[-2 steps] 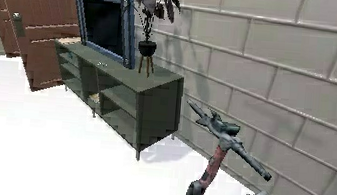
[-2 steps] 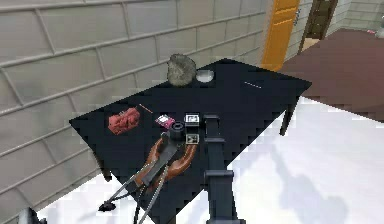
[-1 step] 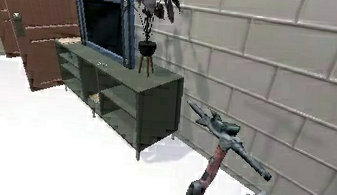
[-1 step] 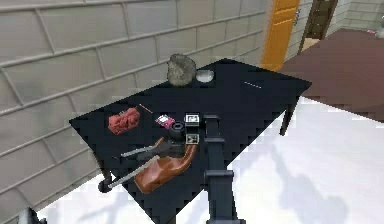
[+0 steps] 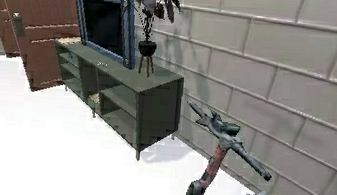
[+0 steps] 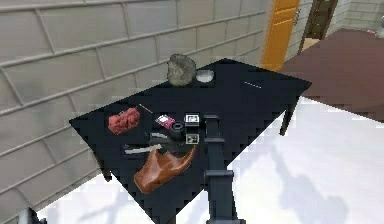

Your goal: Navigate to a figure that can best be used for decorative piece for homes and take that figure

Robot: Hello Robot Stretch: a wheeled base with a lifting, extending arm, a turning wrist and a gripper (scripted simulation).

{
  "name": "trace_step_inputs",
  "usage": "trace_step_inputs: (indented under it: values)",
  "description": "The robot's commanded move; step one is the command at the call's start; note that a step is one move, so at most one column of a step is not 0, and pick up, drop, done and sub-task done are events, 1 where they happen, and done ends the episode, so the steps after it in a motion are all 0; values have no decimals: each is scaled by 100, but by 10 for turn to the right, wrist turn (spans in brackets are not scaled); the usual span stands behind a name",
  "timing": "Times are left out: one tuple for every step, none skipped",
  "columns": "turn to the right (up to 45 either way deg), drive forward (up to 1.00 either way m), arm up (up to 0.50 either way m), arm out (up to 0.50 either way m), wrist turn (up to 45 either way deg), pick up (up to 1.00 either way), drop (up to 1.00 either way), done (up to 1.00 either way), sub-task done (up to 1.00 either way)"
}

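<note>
A grey, lumpy stone-like figure (image 6: 180, 68) stands near the far edge of a black table (image 6: 255, 95), close to the brick wall. The arm (image 6: 219, 185) rises from the bottom edge over the table's near part, ending in two white squares (image 6: 193, 122). Left of them the gripper (image 6: 142, 149) lies low over the tabletop, with a pink-and-dark small thing (image 6: 165, 122), a red lump (image 6: 124, 121) and a brown curved thing (image 6: 160, 171) around it. I cannot tell whether it holds anything. The grey figure is well beyond the gripper, farther out on the table.
A small pale disc (image 6: 205, 75) lies beside the grey figure. An orange door (image 6: 283, 30) and a brown surface (image 6: 350, 70) sit at the arm side view's right. Ahead are a TV (image 5: 106, 25) on a green-grey stand (image 5: 141, 98), a potted plant (image 5: 149, 24), and a red-grey lever machine (image 5: 222, 160).
</note>
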Motion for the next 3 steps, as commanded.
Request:
trace_step_inputs:
  values:
    - [0, 0, -30, 0, 0, 0, 0, 0, 0]
    - [0, 0, 0, 0, 0, 100, 0, 0, 0]
    - [0, 0, 10, 0, 0, 0, 0, 0, 0]
